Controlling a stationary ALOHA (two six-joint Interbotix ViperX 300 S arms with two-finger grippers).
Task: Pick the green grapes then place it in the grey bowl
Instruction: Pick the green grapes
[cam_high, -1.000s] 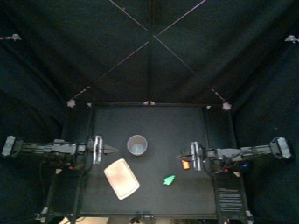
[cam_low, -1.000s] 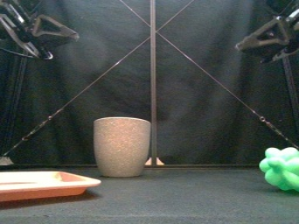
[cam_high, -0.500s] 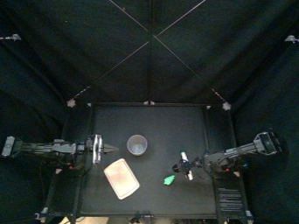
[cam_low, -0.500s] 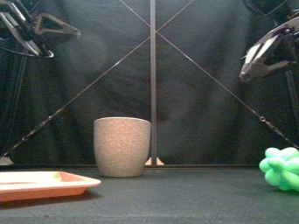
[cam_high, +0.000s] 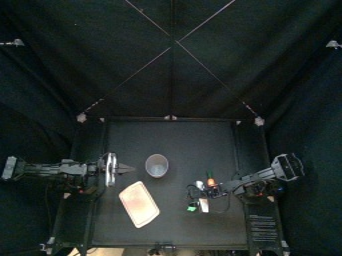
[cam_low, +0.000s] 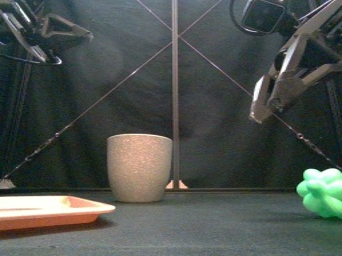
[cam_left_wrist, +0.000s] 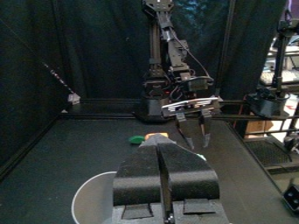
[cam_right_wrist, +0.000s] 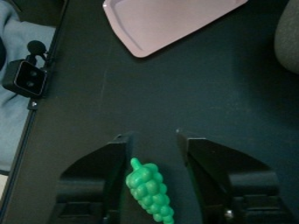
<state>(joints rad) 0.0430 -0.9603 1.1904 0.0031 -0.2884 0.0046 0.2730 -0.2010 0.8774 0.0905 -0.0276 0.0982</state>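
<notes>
Right wrist view is giving me the clearest look. The grapes (cam_right_wrist: 149, 188) are lying on the bare table (cam_right_wrist: 82, 96), lined up with the gap between the jaws of the right claw (cam_right_wrist: 152, 149). Those jaws are standing spread wide with nothing in them, and as far as I'm seeing they aren't touching the bunch. Front view is backing that up: the claw is hanging tilted, well above the tabletop, while the grapes are sitting down low at the far right.

From the top, the green bunch is sitting toward the front of the table, right of centre, just under the claw's tip. The pink tray (cam_high: 138, 203) is lying to its left, with a strip of bare table showing between them. The grey cup (cam_high: 158, 166) is standing upright near the middle of the table, behind both the tray and the grapes and not touching either.

Left claw (cam_high: 110, 170) is sitting over at the left side of the table, left of the cup and pointing toward it. Its wrist view is showing the jaws pressed together along a thin line, gripping nothing.
</notes>
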